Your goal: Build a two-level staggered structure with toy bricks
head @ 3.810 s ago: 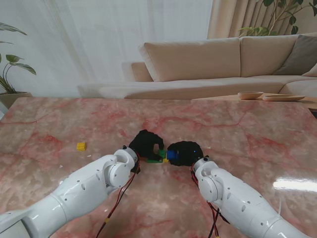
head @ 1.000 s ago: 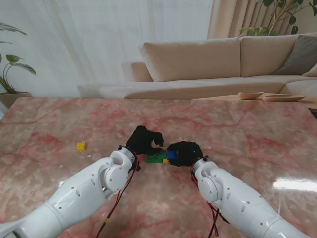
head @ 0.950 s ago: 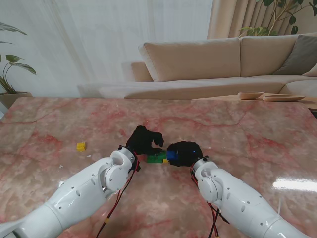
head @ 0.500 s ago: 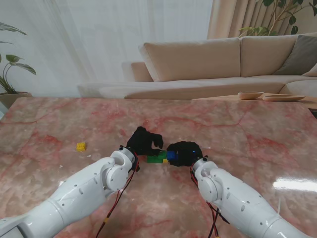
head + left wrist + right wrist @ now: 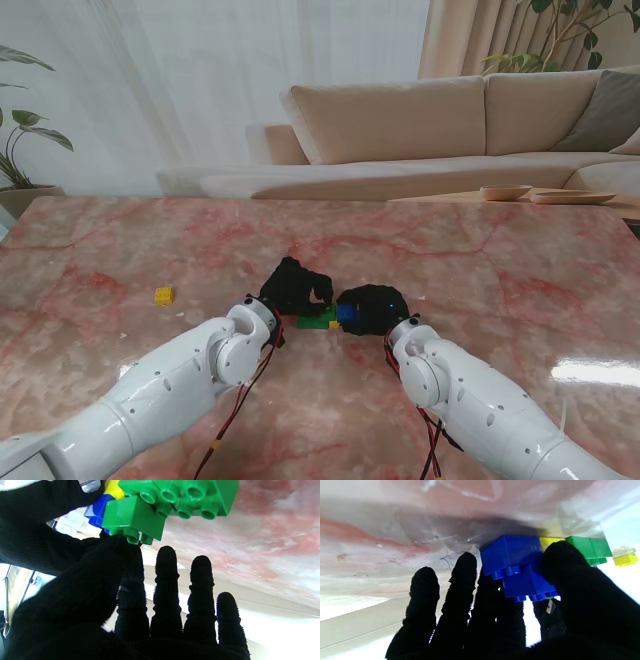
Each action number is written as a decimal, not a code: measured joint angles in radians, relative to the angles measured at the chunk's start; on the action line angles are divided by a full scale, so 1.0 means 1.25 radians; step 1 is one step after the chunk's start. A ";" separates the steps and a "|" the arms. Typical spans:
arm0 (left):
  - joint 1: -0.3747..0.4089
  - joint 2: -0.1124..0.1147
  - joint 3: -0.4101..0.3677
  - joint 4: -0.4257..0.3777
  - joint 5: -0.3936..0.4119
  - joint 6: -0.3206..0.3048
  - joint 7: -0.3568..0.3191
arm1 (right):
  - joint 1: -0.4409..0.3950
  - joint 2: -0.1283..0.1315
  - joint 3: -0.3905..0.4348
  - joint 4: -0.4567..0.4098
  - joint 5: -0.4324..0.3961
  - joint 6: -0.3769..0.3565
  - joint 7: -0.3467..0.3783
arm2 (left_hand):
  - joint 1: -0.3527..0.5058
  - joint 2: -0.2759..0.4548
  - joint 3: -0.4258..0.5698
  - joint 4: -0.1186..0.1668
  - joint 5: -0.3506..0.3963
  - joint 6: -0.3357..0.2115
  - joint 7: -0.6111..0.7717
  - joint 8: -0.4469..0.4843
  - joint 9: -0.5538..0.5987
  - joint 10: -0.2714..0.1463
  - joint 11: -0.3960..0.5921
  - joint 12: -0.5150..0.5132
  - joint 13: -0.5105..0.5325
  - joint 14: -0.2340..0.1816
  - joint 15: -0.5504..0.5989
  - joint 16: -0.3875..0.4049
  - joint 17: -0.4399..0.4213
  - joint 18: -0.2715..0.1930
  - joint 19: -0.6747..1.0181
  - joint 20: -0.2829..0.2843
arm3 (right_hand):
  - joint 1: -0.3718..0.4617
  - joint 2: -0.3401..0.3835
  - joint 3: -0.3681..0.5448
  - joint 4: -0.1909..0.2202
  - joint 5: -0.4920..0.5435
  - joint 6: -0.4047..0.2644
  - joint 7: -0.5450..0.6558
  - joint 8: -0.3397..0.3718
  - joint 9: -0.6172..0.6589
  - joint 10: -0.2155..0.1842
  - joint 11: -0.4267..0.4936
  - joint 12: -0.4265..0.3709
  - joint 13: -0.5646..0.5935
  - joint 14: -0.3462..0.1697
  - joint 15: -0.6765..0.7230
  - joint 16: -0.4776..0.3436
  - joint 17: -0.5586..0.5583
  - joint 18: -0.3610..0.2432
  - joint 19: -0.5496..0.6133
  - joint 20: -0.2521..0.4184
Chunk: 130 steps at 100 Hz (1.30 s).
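The right hand (image 5: 520, 620) grasps the stacked blue plastic bricks (image 5: 520, 565); the left hand (image 5: 130, 600) fingertips touch the upper green studded brick (image 5: 133, 517), grip unclear. The stand view and the right wrist view show a lone yellow brick (image 5: 164, 295).

Stand view: black-gloved left hand (image 5: 293, 287) and black-gloved right hand (image 5: 372, 309) cover most of small plastic brick stack (image 5: 326, 317); only green, blue and yellow slivers show. Lone yellow toy brick (image 5: 164, 295) too small for studs.

Left wrist view: wide green studded brick (image 5: 190, 495) cut by frame edge; blue brick (image 5: 96, 510) mostly behind thumb.

Right wrist view: thumb (image 5: 572, 580) hides join between upper blue brick (image 5: 528, 585) and yellow brick (image 5: 548, 541). Whether right hand truly grips: cannot tell.
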 measured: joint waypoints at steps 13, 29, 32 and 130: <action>-0.001 0.001 0.003 0.000 0.001 -0.007 -0.002 | 0.000 0.000 0.000 0.000 0.001 0.000 0.000 | 0.000 0.000 0.000 0.000 0.013 -0.010 0.002 0.000 0.024 -0.001 -0.006 0.001 0.018 0.000 0.000 0.000 0.000 0.000 0.001 0.000 | 0.000 0.000 0.000 0.000 0.000 0.000 0.002 -0.001 0.000 0.000 0.000 0.001 0.000 0.000 0.001 0.000 0.000 0.000 0.000 0.000; -0.002 0.001 0.008 0.001 0.006 -0.015 -0.003 | 0.000 0.000 0.000 0.000 0.001 0.000 0.000 | 0.000 -0.003 0.000 0.000 0.037 -0.017 0.019 -0.011 0.042 -0.005 -0.019 0.025 0.038 0.000 0.007 0.000 0.003 0.001 0.009 -0.009 | 0.000 0.000 0.000 0.000 0.000 0.000 0.002 -0.001 0.000 0.000 0.001 0.001 0.000 0.000 0.001 0.000 0.000 0.000 0.000 0.000; -0.002 0.001 0.008 0.001 0.006 -0.016 -0.002 | 0.000 0.000 0.000 0.000 0.001 0.000 0.000 | 0.000 -0.009 0.000 0.000 0.039 -0.017 0.019 -0.011 0.057 -0.006 -0.026 0.026 0.038 0.000 0.009 0.000 0.007 0.001 0.010 -0.009 | 0.000 0.000 0.000 0.000 0.000 0.000 0.002 -0.001 0.000 0.000 0.001 0.001 0.000 0.000 0.001 0.000 0.000 0.000 0.000 0.000; -0.037 -0.003 0.049 0.025 0.021 -0.007 -0.007 | 0.001 -0.001 0.000 0.001 0.002 -0.005 0.000 | -0.004 -0.017 -0.001 -0.016 0.065 -0.034 0.022 -0.041 0.096 -0.006 -0.073 -0.014 0.077 0.000 0.010 -0.004 0.023 0.002 0.040 -0.011 | 0.009 -0.010 0.012 -0.051 0.000 -0.001 0.035 -0.052 0.019 0.000 -0.021 0.022 0.011 0.003 -0.001 0.000 0.004 0.000 0.000 0.000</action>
